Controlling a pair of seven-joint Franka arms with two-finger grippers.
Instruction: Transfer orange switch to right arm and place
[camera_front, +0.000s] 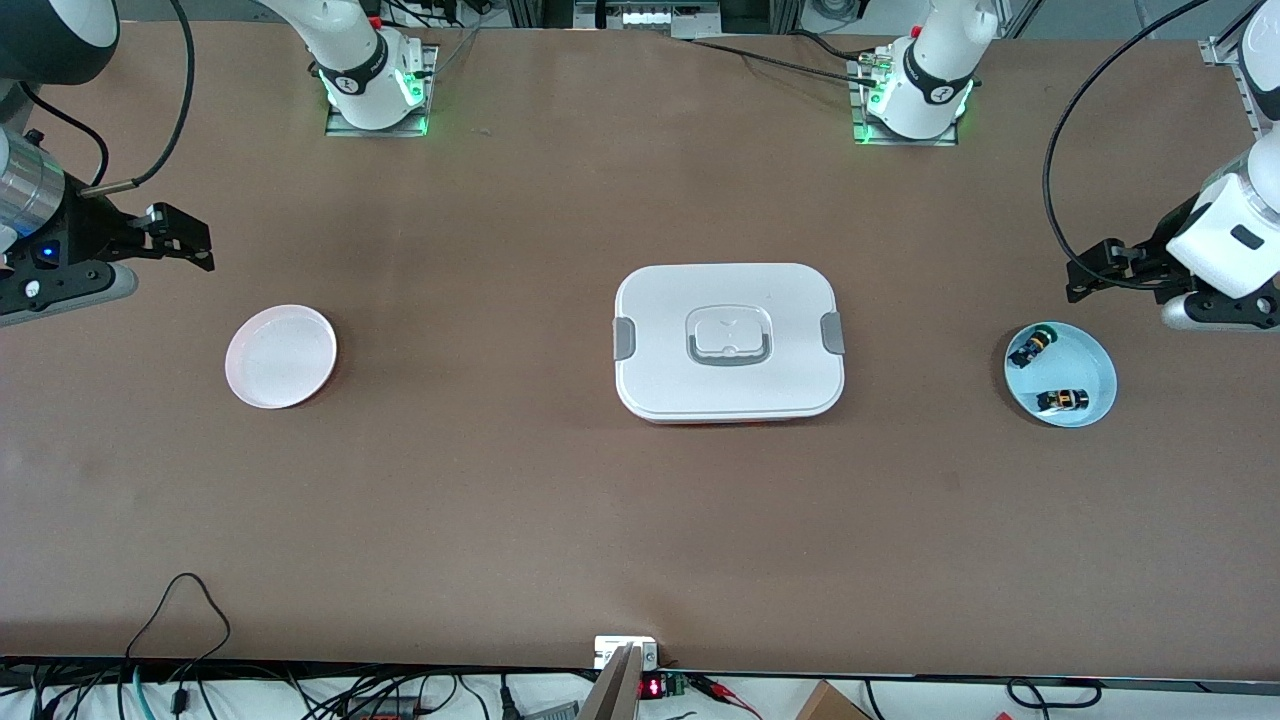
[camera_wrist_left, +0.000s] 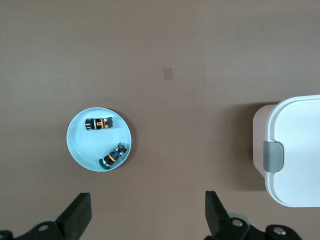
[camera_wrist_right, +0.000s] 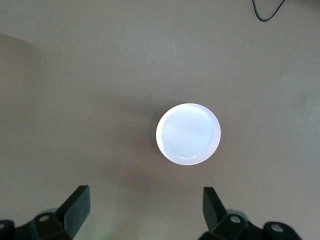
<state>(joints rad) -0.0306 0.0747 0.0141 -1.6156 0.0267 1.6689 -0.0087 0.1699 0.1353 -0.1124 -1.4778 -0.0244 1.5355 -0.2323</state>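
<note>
A: The fingers on both arms are standing spread wide with nothing between them. The left gripper (camera_front: 1085, 275) is hanging over bare worktop (camera_front: 500, 500) just beside the blue dish (camera_front: 1095, 400), at the left arm's end; the right gripper (camera_front: 190, 240) is hanging over the worktop near the pink dish (camera_front: 255, 385), at the right arm's end.

B: And the orange switch (camera_front: 1062, 401)?

A: It is lying on its side in the blue dish, on the part nearer the front camera. The green switch (camera_front: 1032, 347) is lying in the same dish, farther from that camera, apart from it.

B: How much room is showing?

A: Plenty. The white lidded box (camera_front: 728, 342) is sitting mid-worktop, well apart from both dishes, with open brown surface between them and along the edge nearest the front camera.

B: Arm poses?

A: Both arms are coming in from the side edges of the front view, wrists turned down.

B: Anything only a wrist view is giving?

A: The left wrist view is showing the orange band on the orange switch (camera_wrist_left: 98, 123) and the green cap of the green switch (camera_wrist_left: 113, 155) touching the blue dish (camera_wrist_left: 80, 150) wall. The right wrist view is showing the pink dish (camera_wrist_right: 188, 134) holding nothing.
</note>
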